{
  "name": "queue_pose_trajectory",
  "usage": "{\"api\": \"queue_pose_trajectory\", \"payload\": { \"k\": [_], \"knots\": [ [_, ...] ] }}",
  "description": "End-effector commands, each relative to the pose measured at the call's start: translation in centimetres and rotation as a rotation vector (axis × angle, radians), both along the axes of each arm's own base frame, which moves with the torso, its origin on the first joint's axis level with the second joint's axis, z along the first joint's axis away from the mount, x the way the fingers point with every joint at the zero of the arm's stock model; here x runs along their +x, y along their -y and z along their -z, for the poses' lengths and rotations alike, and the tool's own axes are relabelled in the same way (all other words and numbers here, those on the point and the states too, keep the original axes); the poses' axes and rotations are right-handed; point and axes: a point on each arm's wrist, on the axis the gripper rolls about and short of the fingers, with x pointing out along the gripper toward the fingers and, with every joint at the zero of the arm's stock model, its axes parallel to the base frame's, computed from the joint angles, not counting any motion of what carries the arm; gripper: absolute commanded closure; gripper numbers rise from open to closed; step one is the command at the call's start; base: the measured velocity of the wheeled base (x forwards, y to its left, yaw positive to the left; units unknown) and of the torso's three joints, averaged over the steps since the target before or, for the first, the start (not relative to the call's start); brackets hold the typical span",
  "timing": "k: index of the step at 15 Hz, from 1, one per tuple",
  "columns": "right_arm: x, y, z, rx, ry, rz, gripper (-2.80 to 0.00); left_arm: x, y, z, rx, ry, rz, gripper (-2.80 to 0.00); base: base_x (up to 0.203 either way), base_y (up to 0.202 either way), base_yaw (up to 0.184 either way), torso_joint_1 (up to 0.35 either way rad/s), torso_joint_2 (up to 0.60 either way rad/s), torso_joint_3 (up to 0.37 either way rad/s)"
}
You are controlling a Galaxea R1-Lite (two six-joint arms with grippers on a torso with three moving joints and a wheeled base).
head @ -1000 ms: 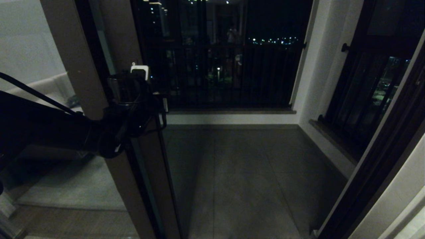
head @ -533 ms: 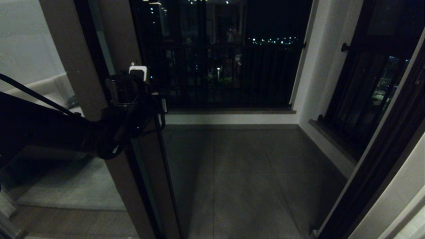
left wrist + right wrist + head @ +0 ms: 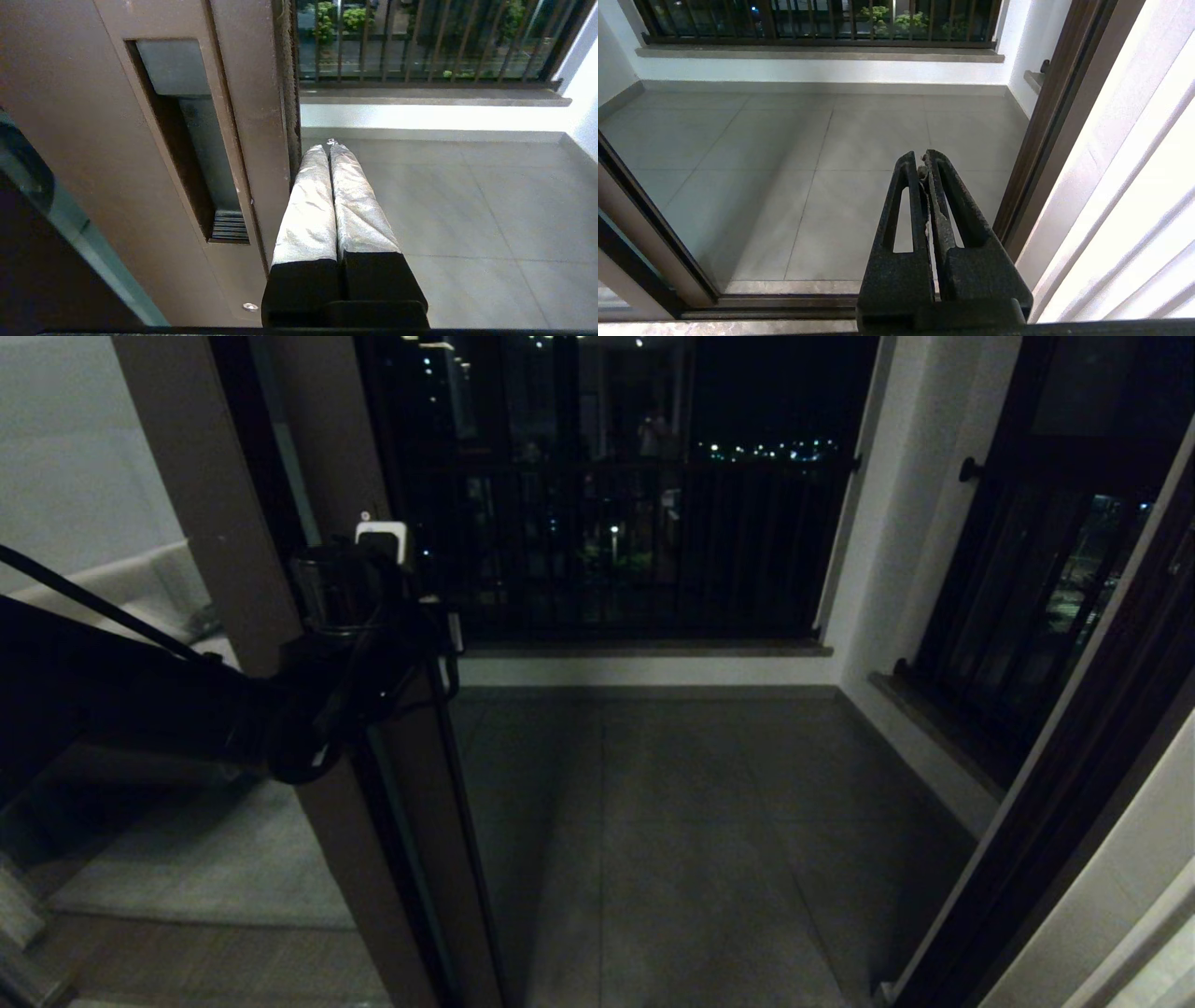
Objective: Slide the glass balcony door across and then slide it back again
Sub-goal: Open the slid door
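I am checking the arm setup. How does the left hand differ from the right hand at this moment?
1. The left hand is beside the edge of the glass balcony door, near its recessed handle; the right hand is in the doorway, facing the bare balcony floor.
2. The left hand's fingers are wrapped in pale covering; the right hand's fingers are bare black with slots.
Both hands are shut and hold nothing.

Head camera looks down over the tiled balcony floor [image 3: 691, 821]; both wrist cameras share it, nearer.
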Motion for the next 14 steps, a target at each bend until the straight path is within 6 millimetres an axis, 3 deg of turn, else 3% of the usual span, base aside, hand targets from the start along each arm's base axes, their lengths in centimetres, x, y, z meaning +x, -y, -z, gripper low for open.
{"api": "queue_pose_trajectory", "payload": {
  "k": [1, 14],
  "knots": [
    [0.00, 0.00, 0.00, -0.001, 0.000, -0.001, 0.00, 0.00, -0.07, 0.12, 0.000, -0.002, -0.002, 0.00, 0.000, 0.000, 0.000, 0.000, 0.00, 0.000],
    [0.00, 0.00, 0.00, 0.000, 0.000, -0.001, 0.00, 0.07, -0.60, 0.03, -0.002, 0.009, -0.015, 0.00, 0.000, 0.000, 0.000, 0.000, 0.00, 0.000]
  ]
}}
